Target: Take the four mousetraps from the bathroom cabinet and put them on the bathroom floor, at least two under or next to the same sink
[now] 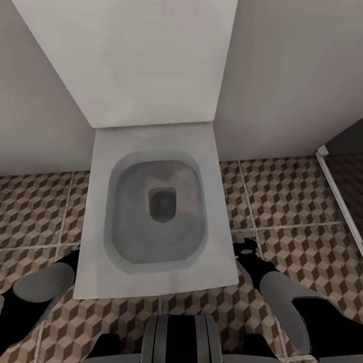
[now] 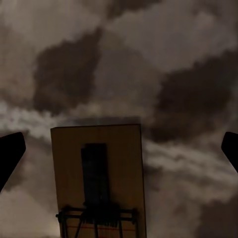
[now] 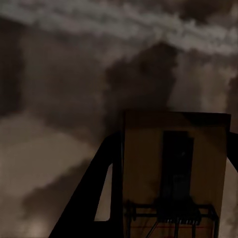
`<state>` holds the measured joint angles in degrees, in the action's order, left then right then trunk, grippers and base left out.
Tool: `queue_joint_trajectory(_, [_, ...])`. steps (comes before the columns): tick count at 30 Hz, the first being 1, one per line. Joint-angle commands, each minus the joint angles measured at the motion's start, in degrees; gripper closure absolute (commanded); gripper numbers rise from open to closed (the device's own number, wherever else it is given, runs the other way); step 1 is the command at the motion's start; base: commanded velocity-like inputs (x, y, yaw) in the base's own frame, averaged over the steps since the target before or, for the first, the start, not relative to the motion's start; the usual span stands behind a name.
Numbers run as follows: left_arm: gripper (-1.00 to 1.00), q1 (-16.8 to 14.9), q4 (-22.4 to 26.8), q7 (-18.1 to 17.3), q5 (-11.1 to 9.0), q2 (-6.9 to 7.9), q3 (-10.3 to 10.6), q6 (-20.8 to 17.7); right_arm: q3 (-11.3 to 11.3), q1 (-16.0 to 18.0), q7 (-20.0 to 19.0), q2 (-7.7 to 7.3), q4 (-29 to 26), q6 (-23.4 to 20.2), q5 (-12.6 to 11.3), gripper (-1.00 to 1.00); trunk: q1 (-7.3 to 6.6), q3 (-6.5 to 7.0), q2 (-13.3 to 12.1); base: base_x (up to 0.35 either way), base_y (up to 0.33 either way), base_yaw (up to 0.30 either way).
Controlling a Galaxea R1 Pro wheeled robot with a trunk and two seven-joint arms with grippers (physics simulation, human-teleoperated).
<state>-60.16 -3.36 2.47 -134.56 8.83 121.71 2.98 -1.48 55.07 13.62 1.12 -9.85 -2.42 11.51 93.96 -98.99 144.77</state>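
Mousetrap (image 2: 98,181) between left claw (image 2: 119,151) tips, toilet (image 1: 156,212) ahead on bathroom floor (image 1: 297,191)

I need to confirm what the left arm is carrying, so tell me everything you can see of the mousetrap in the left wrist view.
The mousetrap is a flat rectangular slab, tan-brown and wood-like, with a dark upright rectangular patch down its middle. Thin dark wire parts cross its end nearest the camera, with a faint reddish strip beneath them. It lies between the two dark fingers of the left gripper, which stand wide on either side with a clear gap to the slab. Behind it is blurred, dim brown-and-pale patterned floor. What supports it from below is hidden.
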Motion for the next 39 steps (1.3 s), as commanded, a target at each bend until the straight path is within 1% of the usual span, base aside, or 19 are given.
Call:
queue_joint_trajectory(1, [-1.0,0.0,0.1,0.4,-0.4,0.05,0.3,0.3,0.1,0.0,0.1,-0.06,0.0,-0.1,0.5,-1.0,0.68,-0.03,0.0,0.0,0.0,0.0])
queue_joint_trajectory(11, [-1.0,0.0,0.1,0.4,-0.4,0.05,0.3,0.2,0.1,0.0,0.1,-0.06,0.0,-0.1,0.5,-1.0,0.68,-0.03,0.0,0.0,0.0,0.0])
queue_joint_trajectory(39, [-1.0,0.0,0.1,0.4,-0.4,0.05,0.3,0.2,0.1,0.0,0.0,-0.06,0.0,-0.1,0.5,-1.0,-0.05,6.17,-0.4,0.0,0.0,0.0])
